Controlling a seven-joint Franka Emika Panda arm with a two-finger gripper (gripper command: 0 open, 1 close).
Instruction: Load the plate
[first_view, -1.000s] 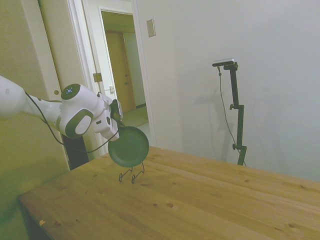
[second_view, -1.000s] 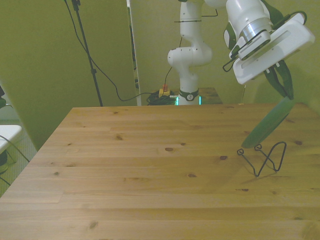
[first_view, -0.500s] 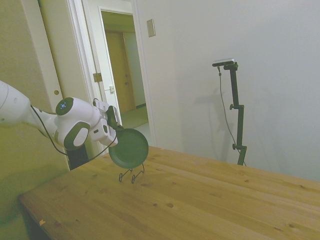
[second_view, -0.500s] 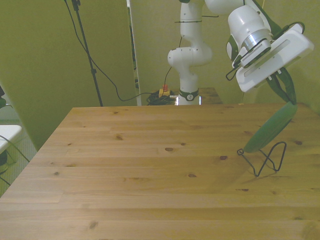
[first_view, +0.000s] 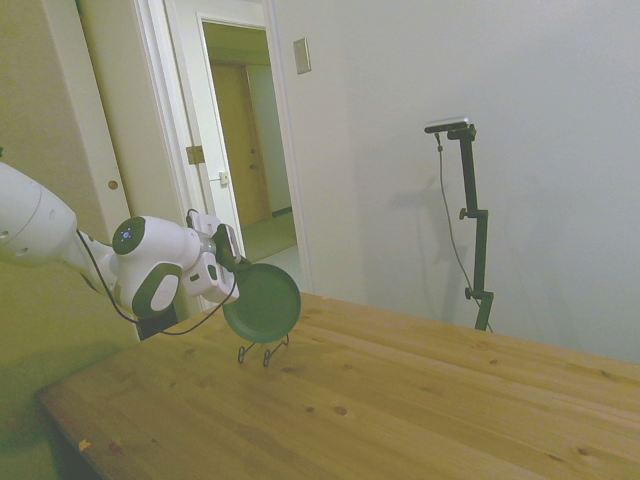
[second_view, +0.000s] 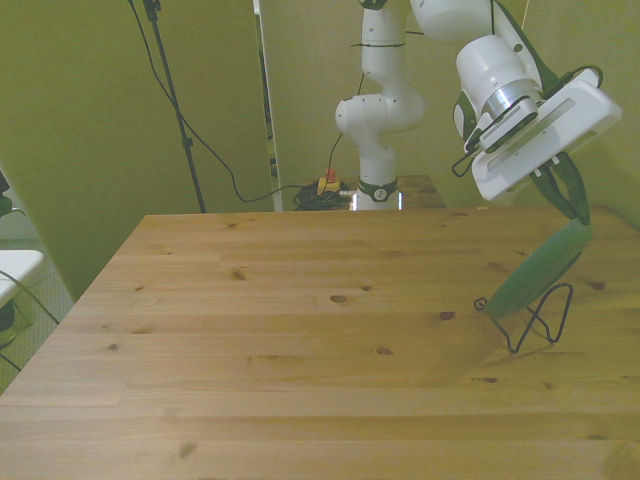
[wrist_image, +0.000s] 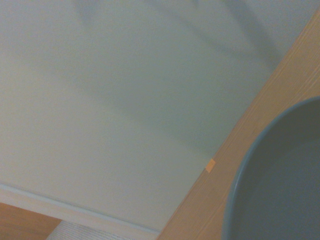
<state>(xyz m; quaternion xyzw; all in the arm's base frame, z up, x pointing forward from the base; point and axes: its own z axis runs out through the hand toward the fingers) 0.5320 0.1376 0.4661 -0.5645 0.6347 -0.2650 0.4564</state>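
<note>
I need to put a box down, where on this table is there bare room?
Nearly all the wooden table is bare: the whole stretch from the front view's left edge to the wire rack. It is crowded only at the front view's right, where the gripper holds the plate on that rack.

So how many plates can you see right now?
1. The plate is held on edge by the gripper, tilted over the wire rack near the table's edge, at the front view's right.

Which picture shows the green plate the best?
The side view: the plate faces that camera, a whole round disc over the wire rack. The front view shows it edge-on, tilted. The wrist view shows only a blurry curved part.
</note>
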